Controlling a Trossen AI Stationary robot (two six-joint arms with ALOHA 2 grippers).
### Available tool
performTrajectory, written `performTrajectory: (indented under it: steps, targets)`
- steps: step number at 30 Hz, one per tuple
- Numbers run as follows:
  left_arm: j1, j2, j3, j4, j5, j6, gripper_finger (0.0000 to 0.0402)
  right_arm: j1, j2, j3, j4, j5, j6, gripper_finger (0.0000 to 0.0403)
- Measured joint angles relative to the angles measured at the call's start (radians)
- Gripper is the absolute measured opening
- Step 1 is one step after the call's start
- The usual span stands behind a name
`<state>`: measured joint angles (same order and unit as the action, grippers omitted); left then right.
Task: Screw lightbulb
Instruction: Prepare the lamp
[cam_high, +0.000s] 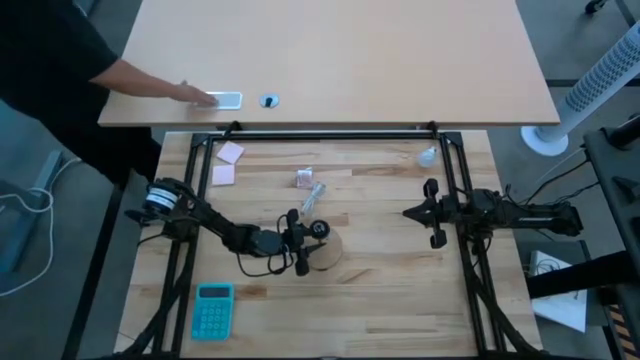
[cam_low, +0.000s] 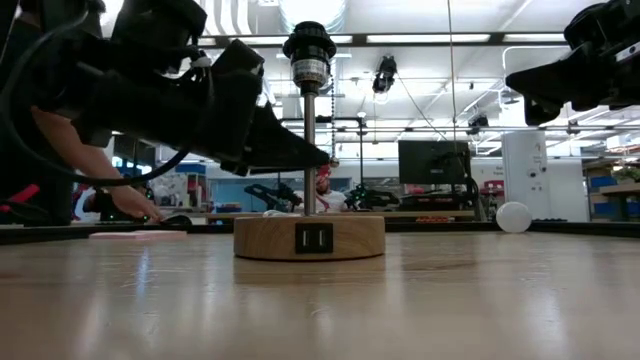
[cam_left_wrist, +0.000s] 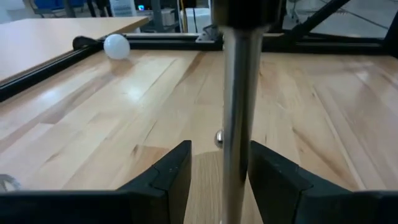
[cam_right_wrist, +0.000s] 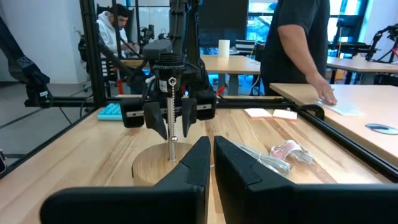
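Butcher-block tabletop (cam_high: 380, 290) carries everything. Near its middle stands the wooden lamp base (cam_high: 322, 250), its metal post (cam_left_wrist: 238, 106) flanked by the parted, unclenched fingers of the left gripper (cam_high: 301, 243), which should close squarely on the post to steady it. The right gripper (cam_high: 432, 213), fingers nearly together and holding nothing, hovers toward the right edge. The lightbulb (cam_high: 428, 156) lies by the far right corner, well apart from both grippers; the right one must fetch it gently.

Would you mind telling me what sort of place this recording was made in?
Most likely a robotics lab or workshop: two robot arms on a black-framed wooden table, more benches and a monitor behind, and a person working at a neighbouring desk.
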<state>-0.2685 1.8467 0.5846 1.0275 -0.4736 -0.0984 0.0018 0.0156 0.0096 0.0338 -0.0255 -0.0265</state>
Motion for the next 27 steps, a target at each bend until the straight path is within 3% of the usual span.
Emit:
performTrajectory:
  steps: [10, 19, 27]
  targets:
    - [0.008, -0.001, -0.006, -0.007, 0.004, -0.053, 0.0129, 0.000, 0.000, 0.000, 0.000, 0.000, -0.001, 0.0016]
    - [0.009, -0.001, -0.007, -0.007, 0.003, -0.079, 0.0033, 0.000, 0.000, 0.000, 0.008, 0.000, 0.000, 0.0016]
    - [0.009, -0.001, -0.008, -0.007, 0.002, -0.084, 0.0031, 0.000, 0.000, 0.000, 0.024, -0.001, 0.137, 0.0016]
